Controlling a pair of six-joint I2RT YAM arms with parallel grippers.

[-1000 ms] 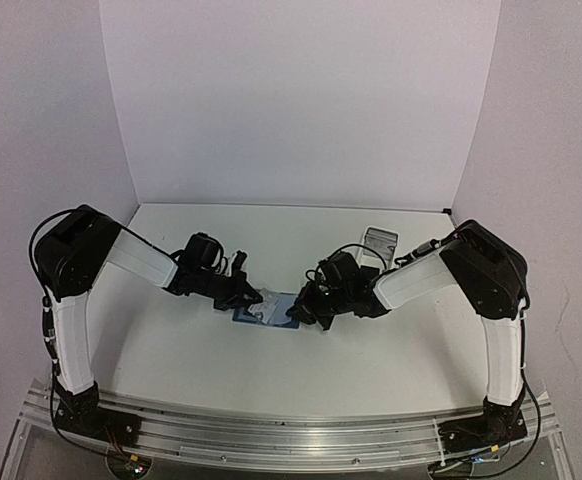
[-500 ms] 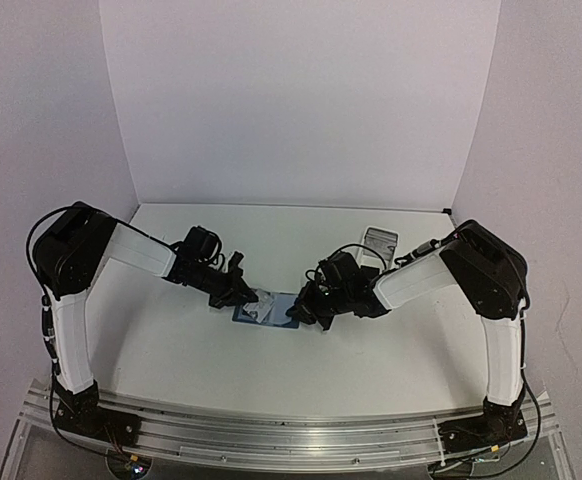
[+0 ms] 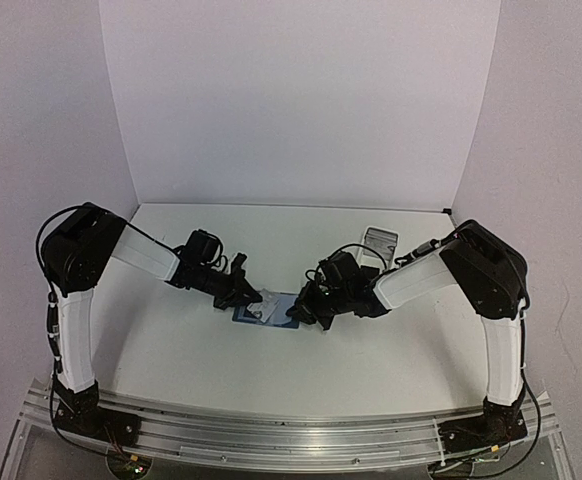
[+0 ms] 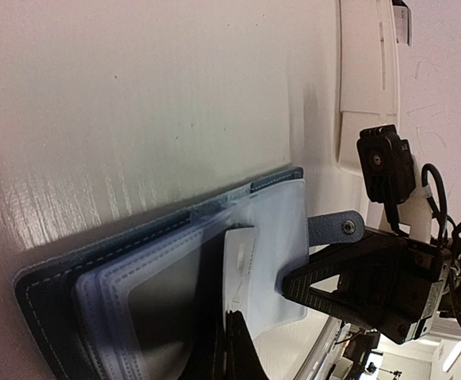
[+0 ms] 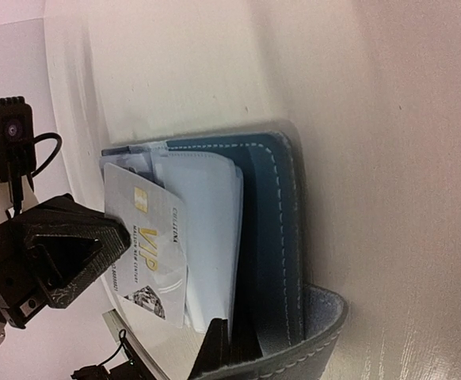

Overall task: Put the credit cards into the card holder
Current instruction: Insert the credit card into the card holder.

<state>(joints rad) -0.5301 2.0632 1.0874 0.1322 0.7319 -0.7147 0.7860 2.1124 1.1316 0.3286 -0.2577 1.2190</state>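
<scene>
Pinches the pale credit card point(image 5: 147, 245) in the closed left gripper point(image 3: 255, 297), long axis toward 1 o'clock, into the card holder point(image 5: 274, 237). Clamps its 3 o'clock edge with the closed right gripper point(image 3: 296, 313).

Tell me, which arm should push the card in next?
Left. The left tool pinches the pale card at the card holder slots; the right tool is clamped on the holder.

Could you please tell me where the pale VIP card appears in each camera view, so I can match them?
Top external: pale card at centre, small, between the two arm tips.
Left wrist: lower centre, a narrow pale strip.
Right wrist: left of centre, gold lettering showing.
Shared landmark: the blue card holder under the card.
</scene>
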